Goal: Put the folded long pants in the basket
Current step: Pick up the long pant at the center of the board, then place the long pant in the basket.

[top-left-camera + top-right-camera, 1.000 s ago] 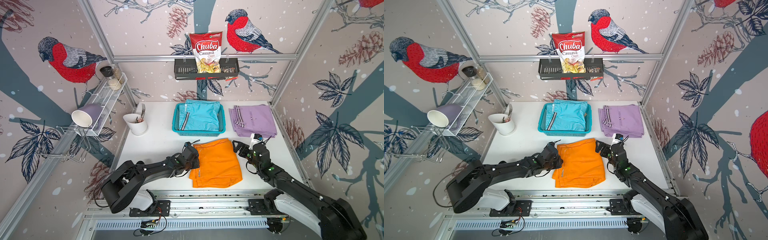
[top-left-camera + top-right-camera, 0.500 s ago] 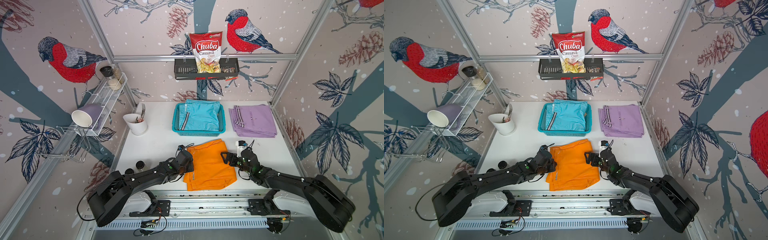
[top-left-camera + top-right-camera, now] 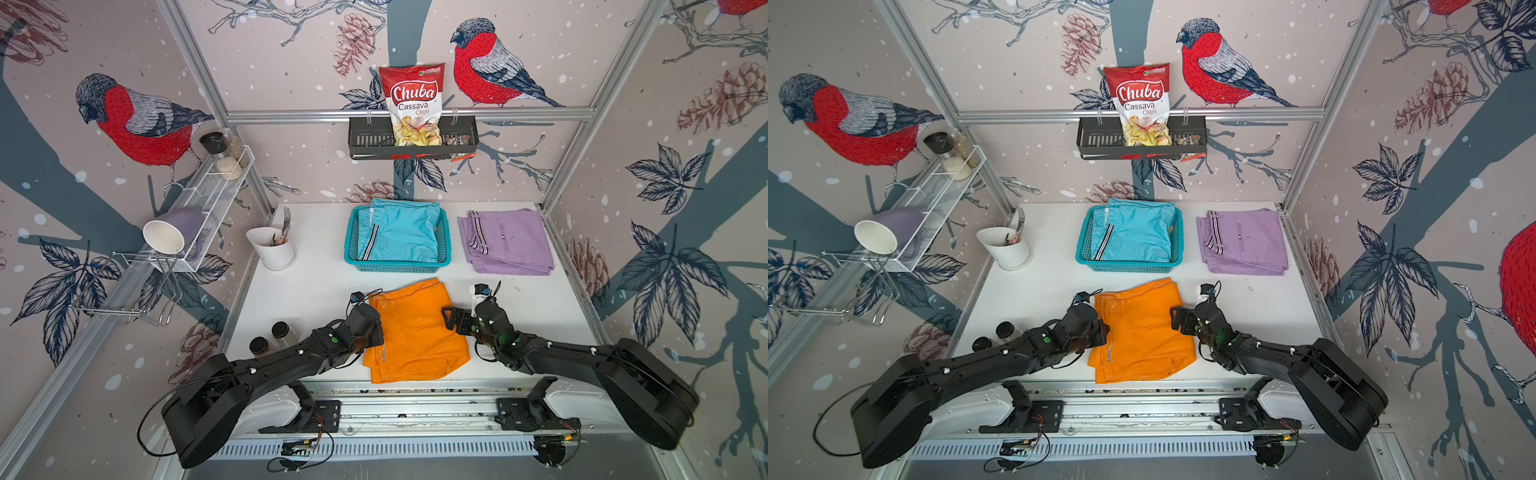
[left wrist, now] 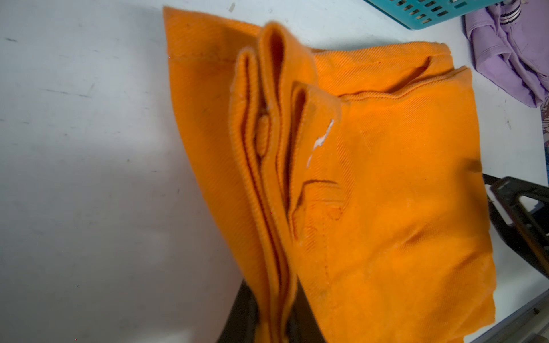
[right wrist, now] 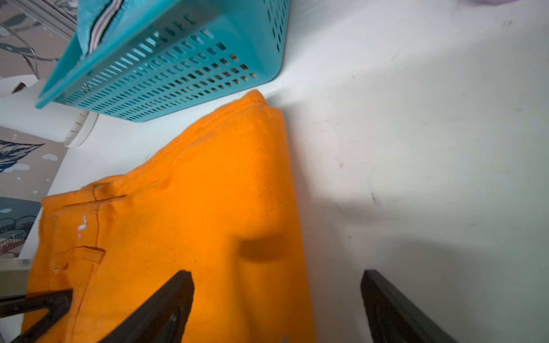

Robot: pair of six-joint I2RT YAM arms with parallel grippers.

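orange pants (image 3: 415, 332): soft, light, likely to sag | my left gripper (image 3: 376, 332): clamped on left edge | my right gripper (image 5: 275, 272): wide apart astride right edge, holding nothing

Pale pinkish walls (image 3: 291, 62) printed with red-breasted bullfinches, pine cones, dark leaves and slate-blue branches close in a white surface (image 3: 316, 291) on three sides, joined by aluminium posts (image 3: 202, 68). Well beyond the left end effector (image 3: 377, 337) and the right end effector (image 3: 453, 320), a black slotted rack (image 3: 370, 141) hangs from a rail (image 3: 519, 111) on the back wall; a white wire shelf (image 3: 212, 191) runs along the wall outward of the left one.
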